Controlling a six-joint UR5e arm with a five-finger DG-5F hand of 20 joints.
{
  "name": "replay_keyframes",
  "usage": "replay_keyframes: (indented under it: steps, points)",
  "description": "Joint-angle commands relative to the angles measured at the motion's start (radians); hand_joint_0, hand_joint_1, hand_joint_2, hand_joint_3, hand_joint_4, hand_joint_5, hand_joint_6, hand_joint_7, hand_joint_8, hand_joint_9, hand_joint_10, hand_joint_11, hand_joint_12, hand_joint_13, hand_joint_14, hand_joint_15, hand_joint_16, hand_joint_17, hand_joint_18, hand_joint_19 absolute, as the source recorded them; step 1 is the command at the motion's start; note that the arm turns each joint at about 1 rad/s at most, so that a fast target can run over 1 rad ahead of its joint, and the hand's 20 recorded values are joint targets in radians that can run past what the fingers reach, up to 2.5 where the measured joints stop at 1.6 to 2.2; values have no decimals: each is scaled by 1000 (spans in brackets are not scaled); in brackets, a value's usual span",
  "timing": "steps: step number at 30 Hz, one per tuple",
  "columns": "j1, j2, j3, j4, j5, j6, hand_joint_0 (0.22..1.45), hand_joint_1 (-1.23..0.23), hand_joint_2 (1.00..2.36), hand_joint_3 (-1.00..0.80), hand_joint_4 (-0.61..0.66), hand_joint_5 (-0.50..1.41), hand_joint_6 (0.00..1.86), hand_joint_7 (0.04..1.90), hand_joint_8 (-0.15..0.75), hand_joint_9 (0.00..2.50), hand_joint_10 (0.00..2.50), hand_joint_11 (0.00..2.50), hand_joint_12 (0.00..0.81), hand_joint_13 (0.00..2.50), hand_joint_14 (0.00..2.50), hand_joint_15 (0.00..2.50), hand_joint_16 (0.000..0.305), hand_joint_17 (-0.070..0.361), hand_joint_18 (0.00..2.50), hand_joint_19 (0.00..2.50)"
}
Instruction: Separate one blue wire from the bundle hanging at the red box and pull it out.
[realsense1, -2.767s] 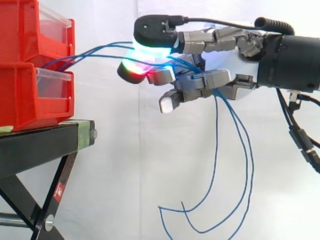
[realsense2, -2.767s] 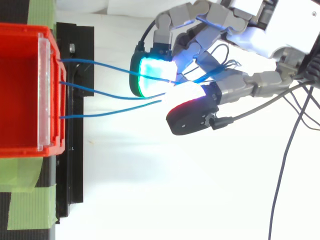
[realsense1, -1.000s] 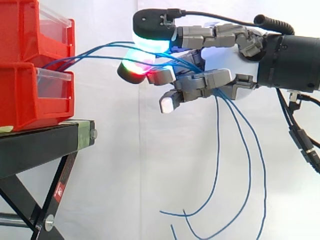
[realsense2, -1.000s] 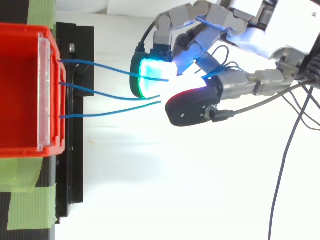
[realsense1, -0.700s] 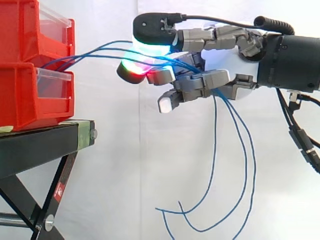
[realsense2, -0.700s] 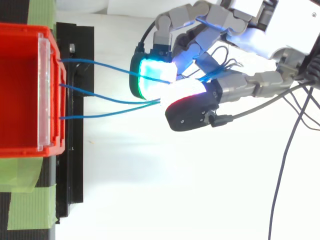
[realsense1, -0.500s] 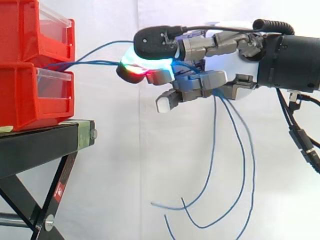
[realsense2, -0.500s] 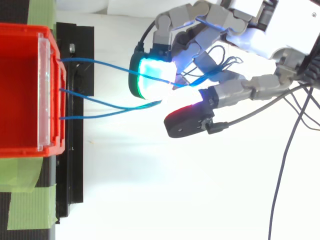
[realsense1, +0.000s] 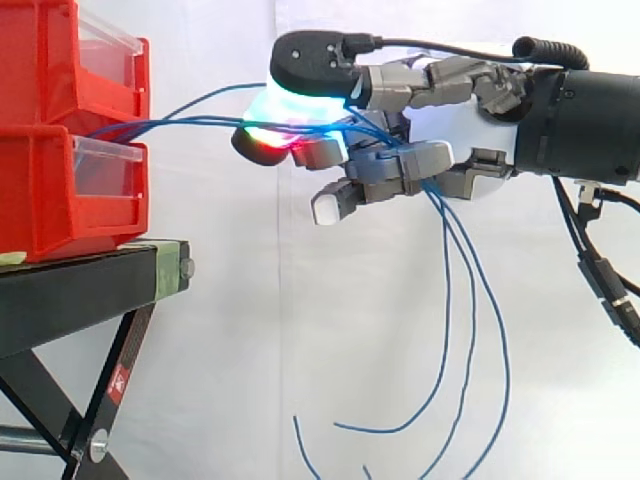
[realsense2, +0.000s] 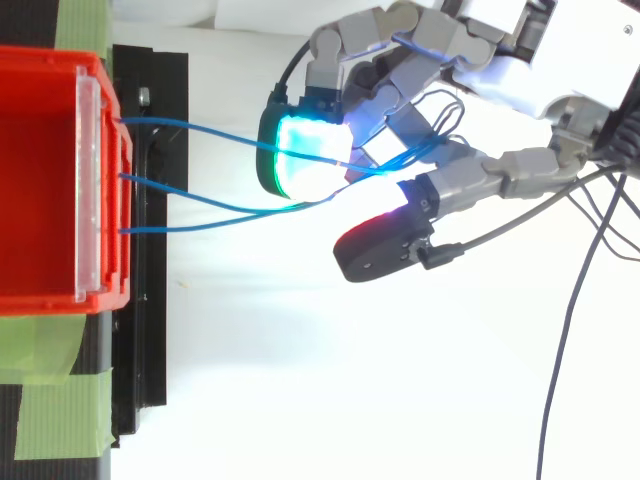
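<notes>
At the left I see two stacked red bins (realsense1: 50, 190) on a black stand (realsense1: 90, 285). Three blue wires (realsense1: 190, 122) leave their front, about where the upper bin meets the lower, and run right through open air to the hand (realsense1: 450, 125). The hand's fingers are curled around the blue wires, with glowing pads closed over them, and the loose ends hang in long loops below the palm.

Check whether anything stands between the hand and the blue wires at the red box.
Nothing visible does. The blue wires run free from the red box straight into the hand, whose curled fingers close round them.
</notes>
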Motion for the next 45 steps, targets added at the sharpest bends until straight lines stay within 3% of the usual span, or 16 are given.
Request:
replay_keyframes:
  steps: [1, 8, 24, 35, 45]
  points:
    - [0, 0, 0, 0, 0, 0, 532, -740, 1003, -464, 234, -209, 732, 1202, 342, 891, 6, 1764, 350, 1079, 2500, 445, 56, 125, 738, 893]
    - [0, 0, 0, 0, 0, 1, 524, -650, 1000, -492, 229, -185, 701, 1244, 348, 1002, 6, 1738, 356, 1144, 2500, 444, 56, 126, 769, 889]
    - [0, 0, 0, 0, 0, 1, 620, -610, 1017, -325, 182, -158, 743, 1222, 328, 1191, 4, 1766, 317, 1195, 2500, 535, 50, 113, 819, 896]
    - [0, 0, 0, 0, 2, 0, 590, -563, 1010, -391, 202, -161, 734, 1229, 327, 1174, 6, 1748, 331, 1217, 2367, 573, 51, 115, 807, 896]
    - [0, 0, 0, 0, 0, 0, 620, -617, 1024, -222, 165, -153, 774, 1217, 329, 1247, 3, 1805, 317, 1243, 2318, 605, 50, 112, 822, 895]
